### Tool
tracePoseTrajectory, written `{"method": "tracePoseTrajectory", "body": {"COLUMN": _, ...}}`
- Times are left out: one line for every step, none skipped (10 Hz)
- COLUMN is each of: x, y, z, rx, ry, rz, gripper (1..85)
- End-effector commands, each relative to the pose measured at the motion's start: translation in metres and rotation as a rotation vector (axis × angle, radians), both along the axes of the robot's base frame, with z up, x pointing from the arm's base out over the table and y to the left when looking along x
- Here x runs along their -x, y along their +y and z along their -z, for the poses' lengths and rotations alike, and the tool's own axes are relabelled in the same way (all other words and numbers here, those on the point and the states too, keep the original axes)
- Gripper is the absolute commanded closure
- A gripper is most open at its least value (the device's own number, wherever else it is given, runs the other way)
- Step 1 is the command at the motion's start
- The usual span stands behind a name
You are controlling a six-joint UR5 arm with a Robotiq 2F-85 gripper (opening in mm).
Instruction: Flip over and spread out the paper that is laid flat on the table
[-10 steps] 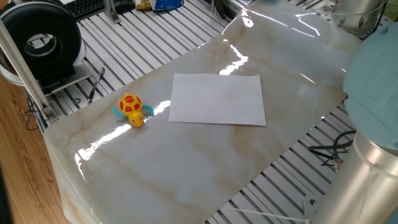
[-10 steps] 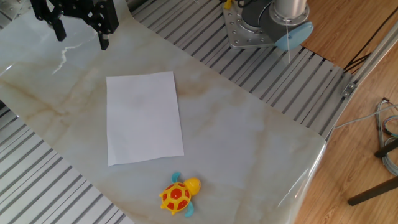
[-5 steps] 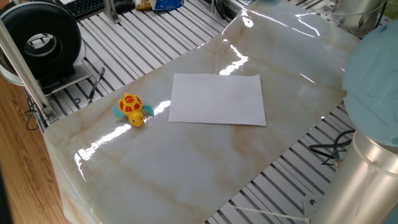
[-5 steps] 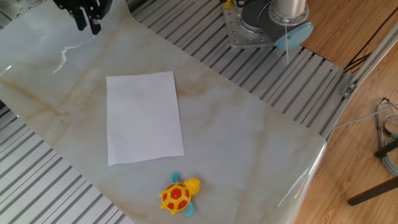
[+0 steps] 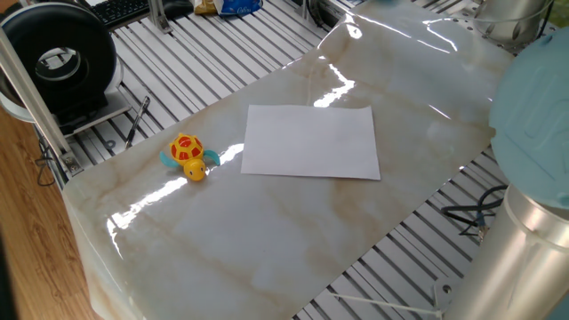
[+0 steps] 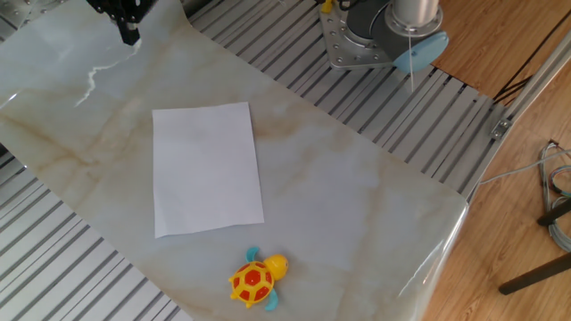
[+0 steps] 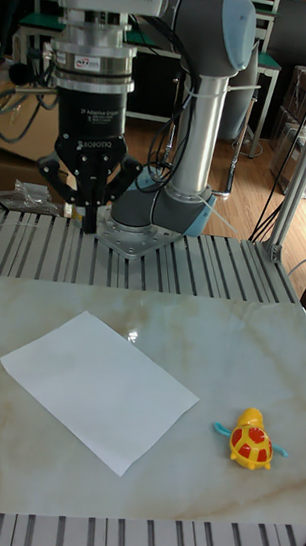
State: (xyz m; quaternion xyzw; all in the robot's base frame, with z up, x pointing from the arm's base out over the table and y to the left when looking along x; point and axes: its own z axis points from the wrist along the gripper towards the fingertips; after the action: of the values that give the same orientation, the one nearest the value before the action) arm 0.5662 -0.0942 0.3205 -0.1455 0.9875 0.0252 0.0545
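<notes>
Paper point(image 7: 99, 390) flat, toy turtle point(image 7: 253, 440) beside (apart); gripper point(image 7: 91, 211) pressed together, aloft.

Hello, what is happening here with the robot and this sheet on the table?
Nothing is being handled yet. The gripper hangs above the table with its fingers together, holding nothing and apart from the paper. The paper lies flat, not yet flipped. A yellow toy turtle sits near one of its short edges, not touching it.
</notes>
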Motion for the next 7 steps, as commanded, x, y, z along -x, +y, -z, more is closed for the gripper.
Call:
{"method": "tracePoseTrajectory", "body": {"x": -0.013, "y": 0.012, "z": 0.024, "rx": -0.004, "ry": -0.014, "rz": -0.009, "gripper": 84.3}}
{"method": "tracePoseTrajectory", "body": {"x": -0.019, "y": 0.016, "z": 0.035, "rx": 0.002, "ry": -0.026, "rz": -0.006, "gripper": 84.3}}
{"method": "tracePoseTrajectory", "body": {"x": -0.023, "y": 0.022, "z": 0.044, "rx": 0.006, "ry": -0.041, "rz": -0.001, "gripper": 84.3}}
{"method": "tracePoseTrajectory", "body": {"x": -0.015, "y": 0.011, "z": 0.046, "rx": 0.045, "ry": -0.010, "rz": 0.006, "gripper": 84.3}}
{"method": "tracePoseTrajectory", "body": {"x": 0.003, "y": -0.017, "z": 0.046, "rx": 0.155, "ry": 0.062, "rz": -0.002, "gripper": 84.3}}
{"method": "tracePoseTrajectory", "body": {"x": 0.007, "y": -0.019, "z": 0.046, "rx": 0.163, "ry": 0.077, "rz": 0.014, "gripper": 84.3}}
{"method": "tracePoseTrajectory", "body": {"x": 0.004, "y": -0.015, "z": 0.046, "rx": 0.146, "ry": 0.065, "rz": 0.015, "gripper": 84.3}}
